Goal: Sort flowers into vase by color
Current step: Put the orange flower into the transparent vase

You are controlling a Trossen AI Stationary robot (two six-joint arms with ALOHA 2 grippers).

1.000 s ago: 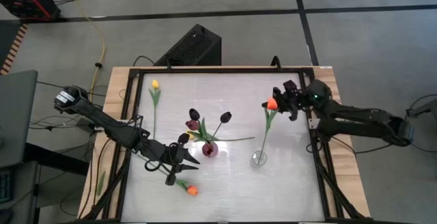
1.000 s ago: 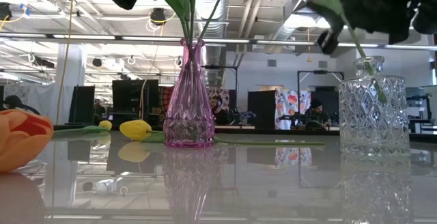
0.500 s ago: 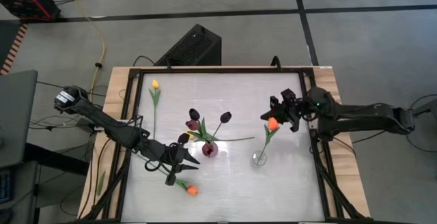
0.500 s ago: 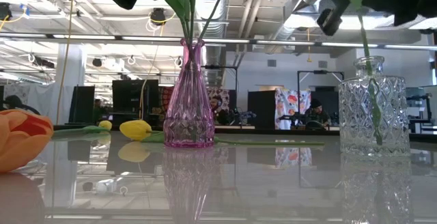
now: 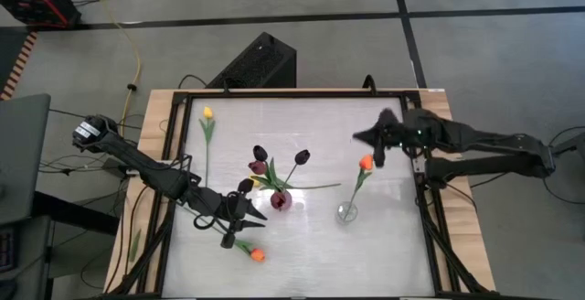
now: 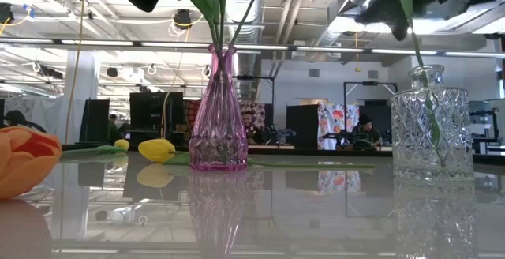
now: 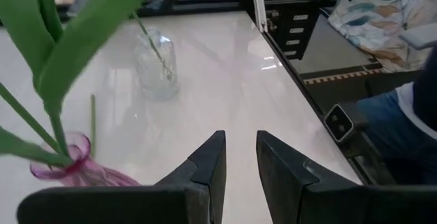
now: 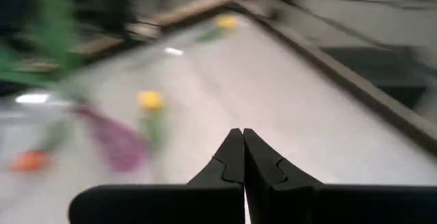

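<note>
Right pincer [image 5: 364, 138] released orange tulip [image 5: 366, 163] into clear vase [image 6: 431, 135], now shut, empty; left pincer [image 5: 247, 224] part-open, empty; glossy white table [image 5: 302, 236].

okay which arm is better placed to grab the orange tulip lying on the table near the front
Left. The left claw hovers open just beside the orange tulip lying on the table. The right claw is shut, across the table beyond the clear vase.

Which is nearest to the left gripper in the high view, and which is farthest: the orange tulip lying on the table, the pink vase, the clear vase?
From the left gripper, near the table's front left:
1. Orange tulip lying on the table, just beside it.
2. Pink vase, toward the middle.
3. Clear vase, farther right.
</note>
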